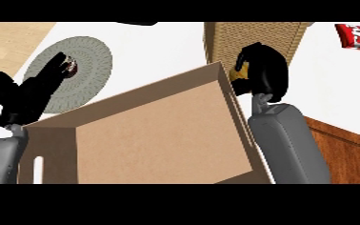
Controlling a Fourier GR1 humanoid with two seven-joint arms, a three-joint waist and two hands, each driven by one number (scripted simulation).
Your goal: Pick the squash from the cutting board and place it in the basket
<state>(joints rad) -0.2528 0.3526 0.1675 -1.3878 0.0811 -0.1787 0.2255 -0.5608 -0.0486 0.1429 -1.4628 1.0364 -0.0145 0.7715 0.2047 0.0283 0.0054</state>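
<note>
- The right hand is curled around the yellow squash, above the basket.
- The left hand, fingers straight, is held over the grey plate.

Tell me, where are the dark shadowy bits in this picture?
Head view: the brown box is darker on its inner left wall, lighter on its big face; the right hand and left hand show as near-solid black; no glare on the white counter.
</note>
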